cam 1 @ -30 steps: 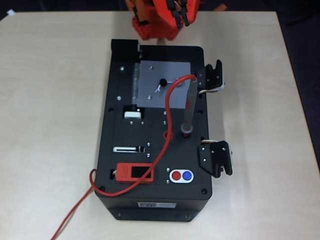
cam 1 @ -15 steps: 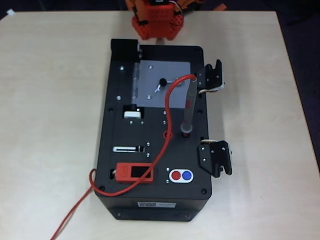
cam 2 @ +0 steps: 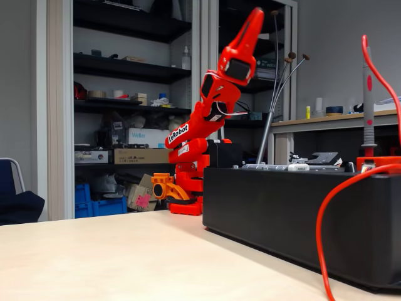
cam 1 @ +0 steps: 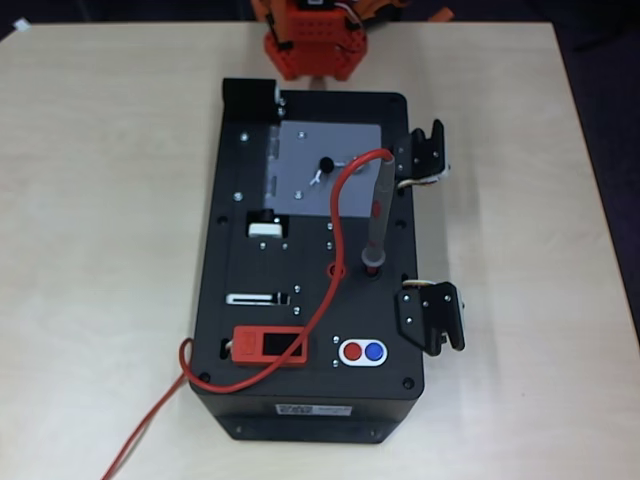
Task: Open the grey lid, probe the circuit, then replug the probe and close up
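A pale wood-grain desk [cam 1: 100, 250] carries a black box [cam 1: 310, 400], and behind it in the fixed view stand dark shelves [cam 2: 125, 69] stacked with cartons and gear, plus a second bench at the right. The red arm [cam 2: 216, 100] is reared up high above its base, fingers [cam 2: 249, 28] pointing at the ceiling and, as far as I can tell, pressed together with nothing between them.

On the box, the lid [cam 1: 330, 170] lies flat and closed, black knob [cam 1: 325, 164] near its middle. The probe [cam 1: 378, 215] stands upright in its socket just in front of the lid's front right corner, and its red wire [cam 1: 335, 215] arcs across the lid's right part, then runs down the panel and off the front left onto the desk. The circuit is presumably under the lid; I can't see it.

Here's the risk: that wire loop sits right beside the knob, so a descending grab could snag it, or the swinging lid could drag it and tip the probe. The knob looks small too, easy to pinch off-centre and slip.
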You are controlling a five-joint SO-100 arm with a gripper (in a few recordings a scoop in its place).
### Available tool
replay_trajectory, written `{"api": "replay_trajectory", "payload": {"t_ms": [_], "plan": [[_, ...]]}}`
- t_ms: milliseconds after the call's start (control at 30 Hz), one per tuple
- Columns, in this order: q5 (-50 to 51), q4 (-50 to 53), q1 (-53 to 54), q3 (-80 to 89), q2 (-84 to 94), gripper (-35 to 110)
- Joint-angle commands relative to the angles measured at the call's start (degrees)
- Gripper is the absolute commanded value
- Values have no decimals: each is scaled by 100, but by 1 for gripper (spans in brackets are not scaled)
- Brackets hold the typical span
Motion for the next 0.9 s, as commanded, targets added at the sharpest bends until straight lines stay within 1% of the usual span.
{"api": "replay_trajectory", "payload": {"t_ms": [0,133,267,500,700,733,867], "plan": [[97,-1028,246,88,35,0],[167,-2171,299,114,26,0],[193,-3516,114,264,26,0],[193,-5563,-141,352,26,0],[167,-7339,-800,949,26,0],[149,-7576,-914,993,53,0],[220,-7629,-1072,993,9,0]]}}
